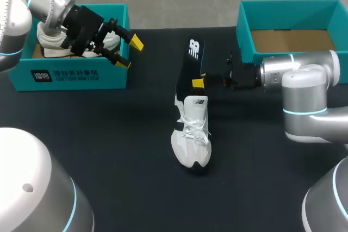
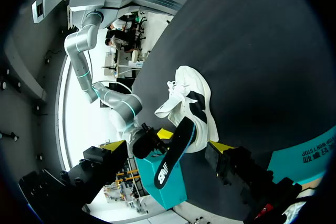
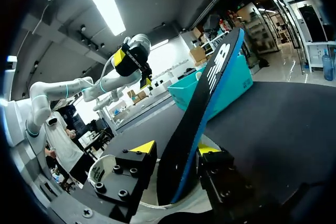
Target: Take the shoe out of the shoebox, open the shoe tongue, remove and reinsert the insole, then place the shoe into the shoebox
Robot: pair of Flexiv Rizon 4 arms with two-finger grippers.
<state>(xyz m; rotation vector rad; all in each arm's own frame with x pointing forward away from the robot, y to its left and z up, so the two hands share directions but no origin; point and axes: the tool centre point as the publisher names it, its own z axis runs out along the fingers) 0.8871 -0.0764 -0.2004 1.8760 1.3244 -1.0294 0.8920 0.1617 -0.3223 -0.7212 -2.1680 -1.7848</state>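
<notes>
Insole with white logo, not yet tight in right gripper; left gripper wide open, empty.

Silver arms, black yellow-tipped tools

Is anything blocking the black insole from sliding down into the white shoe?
No, nothing visible does. The insole already has its lower end in the opening of the shoe, and the right end effector is closing on it from both sides. The left end effector is off by the left teal box.
</notes>
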